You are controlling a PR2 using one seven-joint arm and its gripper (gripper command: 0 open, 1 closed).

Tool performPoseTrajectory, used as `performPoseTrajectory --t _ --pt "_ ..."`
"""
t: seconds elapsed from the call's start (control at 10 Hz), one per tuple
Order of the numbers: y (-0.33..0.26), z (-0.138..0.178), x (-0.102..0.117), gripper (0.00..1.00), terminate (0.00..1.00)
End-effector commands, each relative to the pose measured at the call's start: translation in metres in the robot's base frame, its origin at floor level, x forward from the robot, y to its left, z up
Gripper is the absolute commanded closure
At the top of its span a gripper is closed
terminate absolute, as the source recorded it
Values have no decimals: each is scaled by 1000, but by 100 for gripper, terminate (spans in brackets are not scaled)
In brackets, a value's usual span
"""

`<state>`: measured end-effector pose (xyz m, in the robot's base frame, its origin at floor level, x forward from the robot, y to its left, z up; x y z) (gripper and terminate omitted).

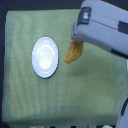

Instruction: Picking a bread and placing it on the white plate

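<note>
A round white plate (44, 57) lies on the green cloth at the exterior view's left of centre, with nothing on it. The golden-orange bread (74, 52) sits just to the plate's right, its lower tapered end pointing down-left and its shadow on the cloth below it. The grey arm comes in from the upper right, and its gripper (76, 41) covers the bread's top end. The fingers are hidden under the grey housing, so whether they close on the bread cannot be told, nor whether the bread rests on the cloth or hangs above it.
A green cloth (75, 95) covers the table. The arm's bulky grey body (105, 25) fills the upper right. A pale part of the robot (123, 116) shows at the lower right corner. Small dark items line the bottom edge (75, 125).
</note>
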<state>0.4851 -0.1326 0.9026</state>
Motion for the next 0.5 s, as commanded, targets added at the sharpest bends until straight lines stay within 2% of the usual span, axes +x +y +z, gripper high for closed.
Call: performPoseTrajectory --t 0.0,0.1,0.4 --pt "160 -20 17 100 0" --pt "188 -30 14 100 0" --pt "205 -51 13 100 0"
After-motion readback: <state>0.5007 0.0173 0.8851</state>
